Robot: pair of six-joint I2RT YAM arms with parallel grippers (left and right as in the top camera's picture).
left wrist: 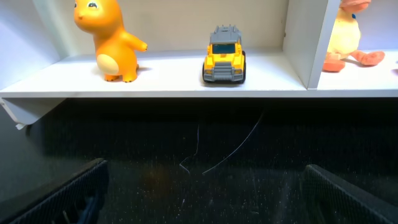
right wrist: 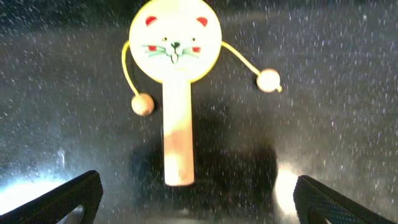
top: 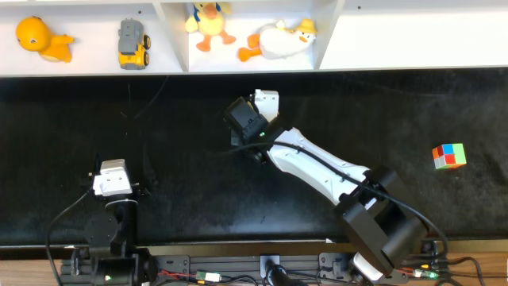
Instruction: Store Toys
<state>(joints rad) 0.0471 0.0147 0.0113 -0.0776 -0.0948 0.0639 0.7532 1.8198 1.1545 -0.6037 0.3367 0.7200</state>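
White shelf (top: 238, 73) bays held an orange figure (top: 44, 40), toy truck (top: 133, 44) and two plush ducks (top: 210, 24) (top: 279, 40). We saw the rattle drum (right wrist: 176, 81) lying flat, handle pointing toward our right gripper (right wrist: 196, 199), fingers spread; left gripper (left wrist: 205, 193) gaped too.

1. My left arm (top: 119, 226) sits folded in close over its base at the near-left corner, hardly extended at all.
2. My left gripper (left wrist: 205, 208) is held well above the table and roughly level, facing straight away from the base. Its fingers (left wrist: 68, 193) are spread wide apart.
3. My right arm (top: 317, 163) is stretched out long from its base at the near right, running on a diagonal up to about the middle of the work surface.
4. Its wrist is tipped over, so my right gripper (right wrist: 199, 208) looks straight down, and its fingers (right wrist: 59, 199) are also spread wide.
5. My two grippers are well apart, the right one much farther out than the left.
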